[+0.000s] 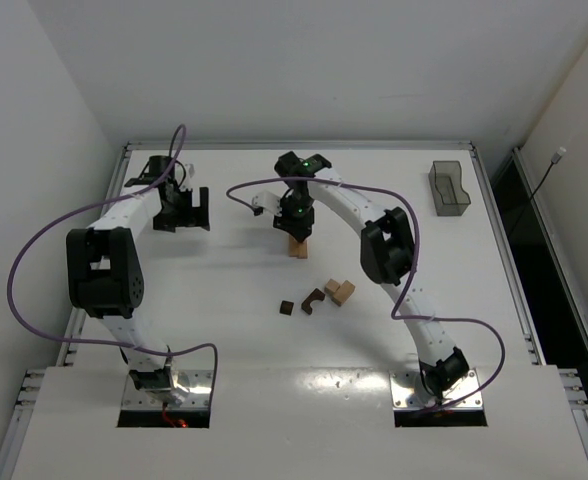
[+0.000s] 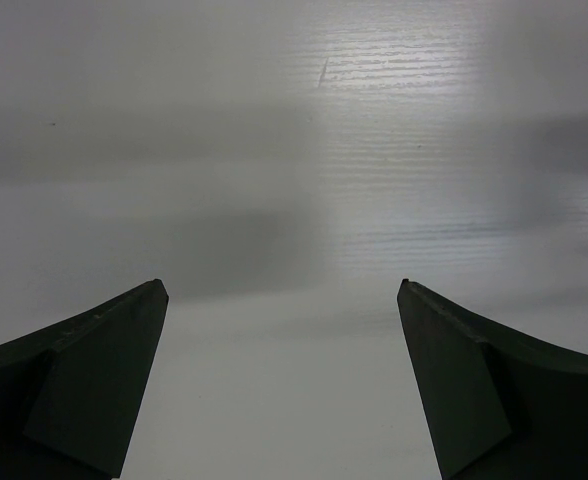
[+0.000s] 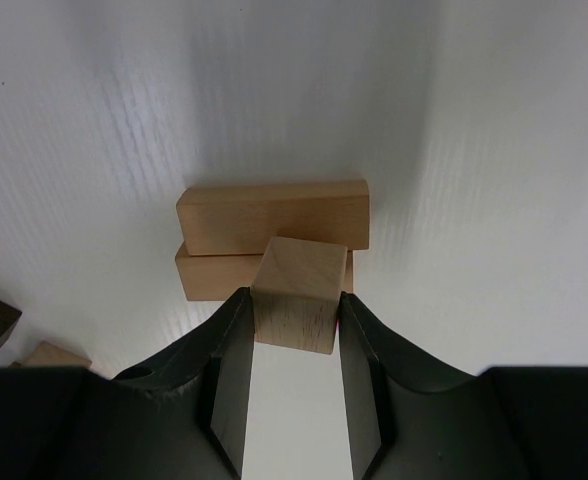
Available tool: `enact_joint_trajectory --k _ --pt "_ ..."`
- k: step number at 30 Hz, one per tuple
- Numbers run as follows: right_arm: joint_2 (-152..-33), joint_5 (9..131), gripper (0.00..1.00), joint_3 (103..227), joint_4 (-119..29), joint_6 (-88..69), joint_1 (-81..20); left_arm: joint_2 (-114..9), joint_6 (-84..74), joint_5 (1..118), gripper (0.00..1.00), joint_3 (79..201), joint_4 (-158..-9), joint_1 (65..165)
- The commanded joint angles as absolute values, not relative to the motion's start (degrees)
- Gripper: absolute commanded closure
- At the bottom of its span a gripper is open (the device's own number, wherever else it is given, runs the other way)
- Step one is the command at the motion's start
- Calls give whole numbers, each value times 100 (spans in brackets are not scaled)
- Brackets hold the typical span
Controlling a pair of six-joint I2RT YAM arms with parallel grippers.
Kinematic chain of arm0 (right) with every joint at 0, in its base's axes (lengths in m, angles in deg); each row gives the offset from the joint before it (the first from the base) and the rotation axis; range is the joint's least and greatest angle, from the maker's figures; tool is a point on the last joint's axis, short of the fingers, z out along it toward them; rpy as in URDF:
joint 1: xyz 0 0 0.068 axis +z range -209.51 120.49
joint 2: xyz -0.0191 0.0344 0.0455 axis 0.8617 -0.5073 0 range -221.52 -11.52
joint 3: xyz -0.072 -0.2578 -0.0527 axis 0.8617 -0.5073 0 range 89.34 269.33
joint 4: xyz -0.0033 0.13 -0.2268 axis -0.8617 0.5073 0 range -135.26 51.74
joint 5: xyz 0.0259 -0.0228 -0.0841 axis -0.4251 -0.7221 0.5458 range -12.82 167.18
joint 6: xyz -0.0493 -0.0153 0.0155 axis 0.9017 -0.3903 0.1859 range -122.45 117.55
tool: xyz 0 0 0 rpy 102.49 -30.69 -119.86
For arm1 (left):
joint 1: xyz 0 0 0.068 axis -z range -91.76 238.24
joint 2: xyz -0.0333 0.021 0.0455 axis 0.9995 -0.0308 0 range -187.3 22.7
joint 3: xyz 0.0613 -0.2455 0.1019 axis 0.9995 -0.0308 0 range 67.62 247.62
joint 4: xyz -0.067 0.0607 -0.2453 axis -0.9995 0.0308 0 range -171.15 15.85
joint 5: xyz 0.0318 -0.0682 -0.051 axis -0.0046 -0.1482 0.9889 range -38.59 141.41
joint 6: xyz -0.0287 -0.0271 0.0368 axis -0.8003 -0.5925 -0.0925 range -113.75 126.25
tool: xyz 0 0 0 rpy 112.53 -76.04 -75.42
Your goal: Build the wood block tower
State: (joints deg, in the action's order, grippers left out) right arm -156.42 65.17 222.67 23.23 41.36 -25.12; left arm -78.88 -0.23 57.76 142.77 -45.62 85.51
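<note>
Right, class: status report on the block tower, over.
Left gripper open, empty. Right gripper shut on tan cube at two side-by-side tan blocks. Spare blocks lie apart, nothing blocking.

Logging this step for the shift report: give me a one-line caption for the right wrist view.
Right claw shut on a tan cube near two long tan blocks on the white table.

Two long light-tan blocks [image 3: 272, 217] lie parallel and touching on the table [image 1: 214, 330], slightly offset. A tan cube [image 3: 296, 293] hangs at the nearer one, pinched upright in the right end effector [image 3: 296, 305]. Toward 5 o'clock from them, apart, lie a dark arch [image 1: 314, 299], a small dark block [image 1: 286, 307] and tan blocks [image 1: 340, 291].
</note>
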Motion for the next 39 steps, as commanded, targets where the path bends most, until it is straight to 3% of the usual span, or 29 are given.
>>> enact_joint_trajectory --k 1,9,14,24,28,30,39 --pt "-15663 6540 98 22486 2197 4079 -2462 -7933 -60 5897 0 14408 -4608 8463" --pt "-15663 6540 95 22486 2145 4027 -2462 -7986 -60 5897 0 14408 -4608 8463" --pt "-15663 6593 86 22486 2092 3904 -2462 -7986 -60 5950 0 14461 -4608 8463" --pt "-15663 6646 43 22486 2039 3798 -2409 -8039 -60 6003 0 14461 -4608 8463" --pt "-15558 6646 37 22486 2039 3737 -2409 -8039 -60 6003 0 14461 -4608 8463" --pt "-15427 6646 28 22486 2039 3737 -2409 -8039 -60 6003 0 14461 -4608 8463" --pt "-13775 6593 26 21636 1916 3403 -2769 -7986 -60 6125 0 14461 -4608 8463"
